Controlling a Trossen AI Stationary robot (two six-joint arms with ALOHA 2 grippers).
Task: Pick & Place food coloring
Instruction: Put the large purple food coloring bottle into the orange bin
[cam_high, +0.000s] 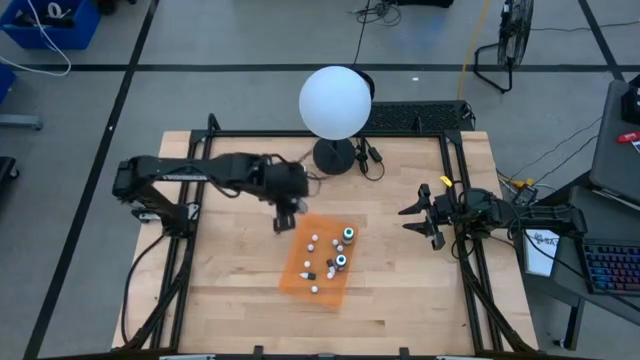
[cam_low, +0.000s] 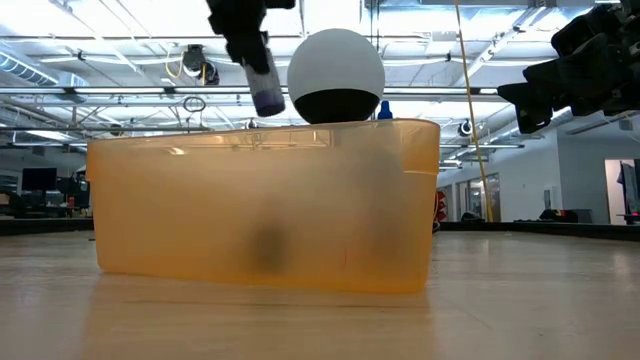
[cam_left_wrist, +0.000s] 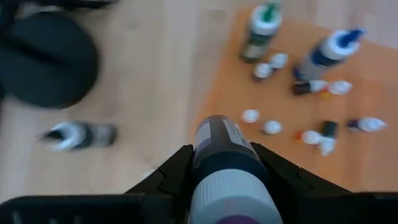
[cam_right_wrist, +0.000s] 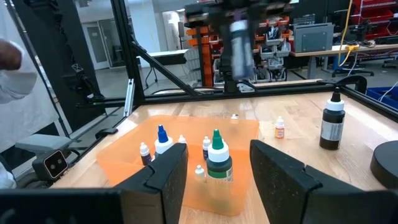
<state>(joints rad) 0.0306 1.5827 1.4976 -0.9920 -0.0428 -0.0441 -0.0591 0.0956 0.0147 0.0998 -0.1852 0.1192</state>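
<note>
Holding one dark bottle (cam_left_wrist: 219, 149) tight in left gripper (cam_high: 285, 220) above tray (cam_high: 296, 272) edge, right gripper (cam_high: 425, 214) idling part-open nearby, roughly ten bottles sitting in tray, two on wood table (cam_high: 230, 280), workshop behind.

One camera looks straight down on the whole table (cam_high: 240, 290), one sits at tabletop level tight against the orange tray (cam_low: 265, 205), and both wrist cameras share that tray.

One globe lamp (cam_high: 335, 102), one orange tray (cam_high: 300, 275), two arms.
</note>
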